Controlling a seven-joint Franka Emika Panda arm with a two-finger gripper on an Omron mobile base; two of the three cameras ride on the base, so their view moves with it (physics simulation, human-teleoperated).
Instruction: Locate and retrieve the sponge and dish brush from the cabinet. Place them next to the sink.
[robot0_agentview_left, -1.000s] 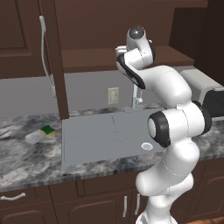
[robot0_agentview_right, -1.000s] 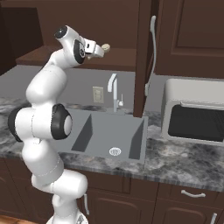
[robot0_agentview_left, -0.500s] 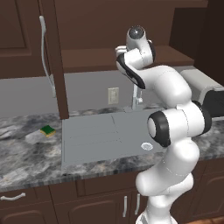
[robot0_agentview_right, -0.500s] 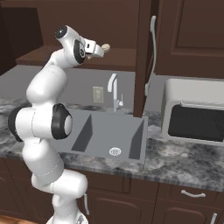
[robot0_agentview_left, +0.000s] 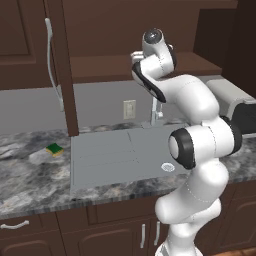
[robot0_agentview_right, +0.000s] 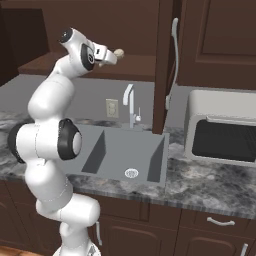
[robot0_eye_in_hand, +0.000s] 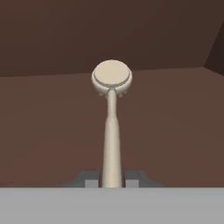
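One dish brush (robot0_eye_in_hand: 111, 118) in end effector (robot0_eye_in_hand: 111, 179), one sponge (robot0_agentview_left: 54, 149)

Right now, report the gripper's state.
Gripper: shut on the brush, clamping the handle end, with the round head pointing away over the cabinet shelf.

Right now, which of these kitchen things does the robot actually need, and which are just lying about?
Part of the job:
- dish brush, handle clamped in the gripper
- sponge, on the counter beside the sink
- cabinet, shelf where the arm reaches

Just lying about:
- microwave
- faucet
- wall outlet
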